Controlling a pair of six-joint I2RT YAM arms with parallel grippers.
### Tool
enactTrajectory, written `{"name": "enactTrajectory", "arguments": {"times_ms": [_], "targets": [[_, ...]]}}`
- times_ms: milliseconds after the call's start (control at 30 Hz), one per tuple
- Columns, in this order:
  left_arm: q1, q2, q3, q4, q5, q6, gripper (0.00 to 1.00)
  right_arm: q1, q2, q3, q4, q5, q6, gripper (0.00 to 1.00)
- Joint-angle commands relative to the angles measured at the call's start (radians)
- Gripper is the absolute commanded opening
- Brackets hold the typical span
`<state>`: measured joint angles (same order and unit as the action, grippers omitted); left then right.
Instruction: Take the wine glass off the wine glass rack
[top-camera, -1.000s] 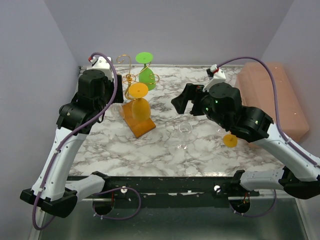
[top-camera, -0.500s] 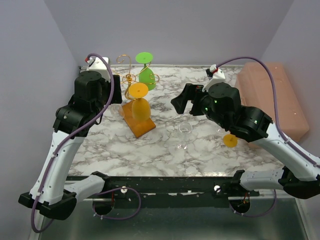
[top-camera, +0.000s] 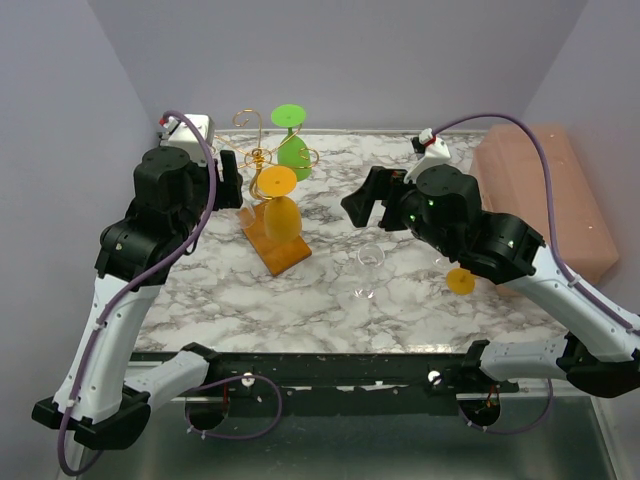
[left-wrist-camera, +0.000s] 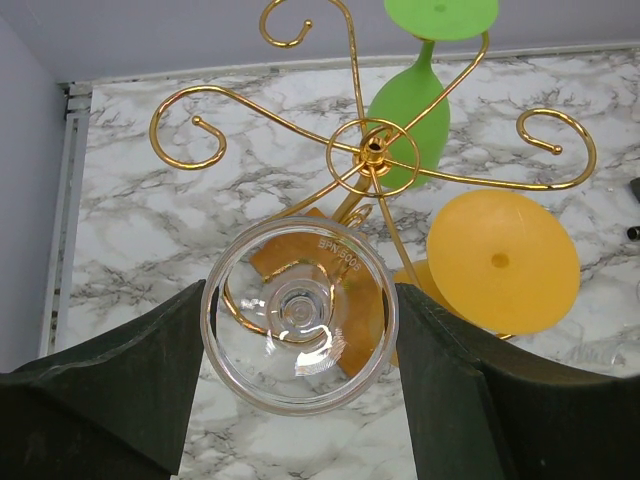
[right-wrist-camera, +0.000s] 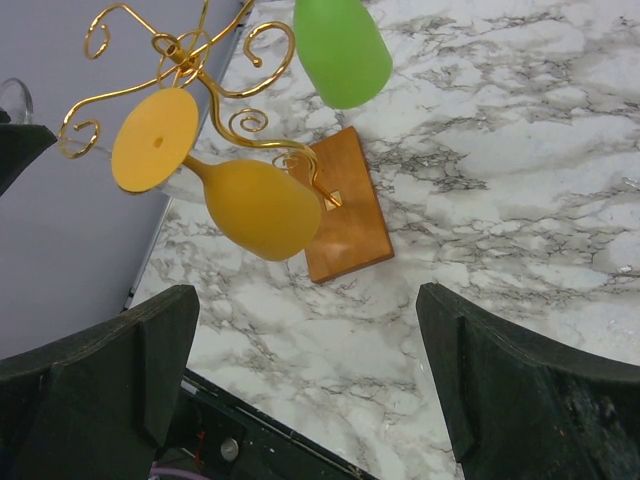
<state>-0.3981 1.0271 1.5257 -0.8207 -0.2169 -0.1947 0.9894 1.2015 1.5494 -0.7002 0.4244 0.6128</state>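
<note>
My left gripper (left-wrist-camera: 300, 335) is shut on the round foot of a clear wine glass (left-wrist-camera: 298, 315), which hangs upside down by the gold wire rack (left-wrist-camera: 372, 152). Gold wire shows through the foot. In the top view the left gripper (top-camera: 230, 185) sits high at the rack's (top-camera: 258, 155) left side. The rack's orange-brown base (top-camera: 280, 250) lies on the marble. A green glass (top-camera: 294, 150) and an orange glass (top-camera: 280, 215) also hang from the rack. My right gripper (top-camera: 362, 205) is open and empty, right of the rack, looking at it (right-wrist-camera: 185, 50).
A clear glass (top-camera: 371, 262) stands on the marble table (top-camera: 300, 300) in the middle. An orange glass (top-camera: 460, 280) lies under my right arm. A pink box (top-camera: 545, 190) stands at the right edge. Purple walls close in at the left and back.
My left arm has lifted and pulled back to the left, so its gripper sits higher beside the rack. The right arm has not moved.
</note>
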Motion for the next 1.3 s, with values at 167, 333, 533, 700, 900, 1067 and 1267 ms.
{"name": "enactTrajectory", "arguments": {"times_ms": [167,333,533,700,900,1067,1267], "targets": [[0.004,-0.030,-0.022,0.045,0.067,-0.006,0.48,0.006,-0.008,-0.016,0.028,0.013,0.005,1.00],[0.004,-0.040,-0.031,0.027,0.015,0.005,0.48,0.005,-0.008,-0.015,0.030,0.014,0.003,1.00],[0.003,-0.056,-0.033,0.015,-0.053,0.017,0.48,0.006,-0.007,-0.026,0.036,0.010,0.004,1.00],[0.011,-0.043,-0.021,-0.004,-0.094,0.028,0.48,0.006,-0.008,-0.023,0.034,0.012,0.004,1.00],[0.040,-0.022,-0.012,-0.010,-0.107,0.026,0.48,0.005,-0.011,-0.027,0.031,0.011,0.004,1.00],[0.071,0.011,0.022,-0.017,-0.108,0.017,0.47,0.005,-0.010,-0.031,0.039,0.008,0.003,1.00],[0.098,0.029,0.045,-0.011,-0.107,0.002,0.46,0.006,-0.014,-0.038,0.042,0.006,0.001,1.00]]}}
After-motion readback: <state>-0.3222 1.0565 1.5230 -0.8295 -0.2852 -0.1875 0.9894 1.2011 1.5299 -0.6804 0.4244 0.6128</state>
